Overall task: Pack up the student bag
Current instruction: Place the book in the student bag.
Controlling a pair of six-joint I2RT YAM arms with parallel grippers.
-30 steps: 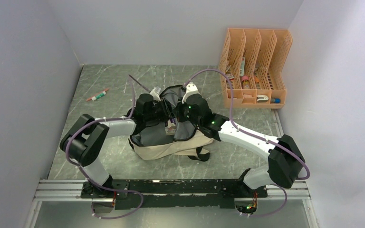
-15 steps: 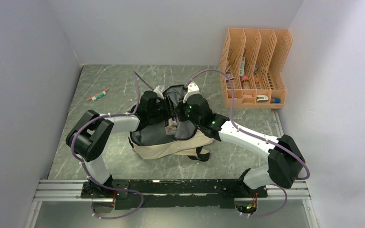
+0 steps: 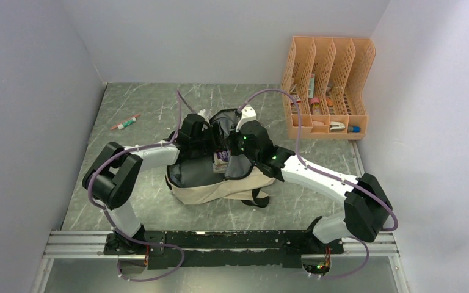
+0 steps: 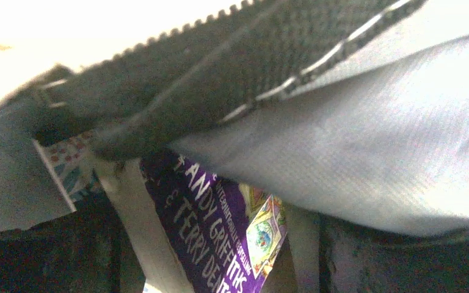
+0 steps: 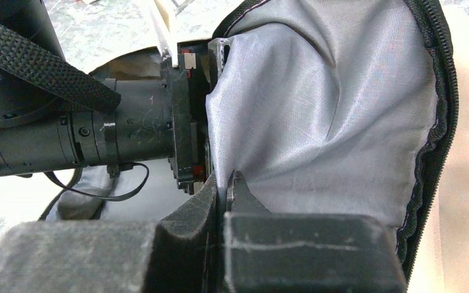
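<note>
The student bag point(image 3: 220, 190) lies open mid-worktop point(image 3: 134, 183). The right gripper point(image 5: 225, 183) has its jaws pinched on the grey lining point(image 5: 317, 122). The left gripper point(image 3: 212, 141) reaches inside beside a purple book point(image 4: 220, 244), its jaws well apart, though whether they are still moving cannot be told. An orange organizer point(image 3: 330, 85) and 1 pen point(image 3: 126, 122) sit well apart.

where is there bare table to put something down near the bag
Bare table left of the student bag, up to the marker; also the near strip between bag and base rail. Crowded at the bag's mouth, where left pincer and right pincer meet.
</note>
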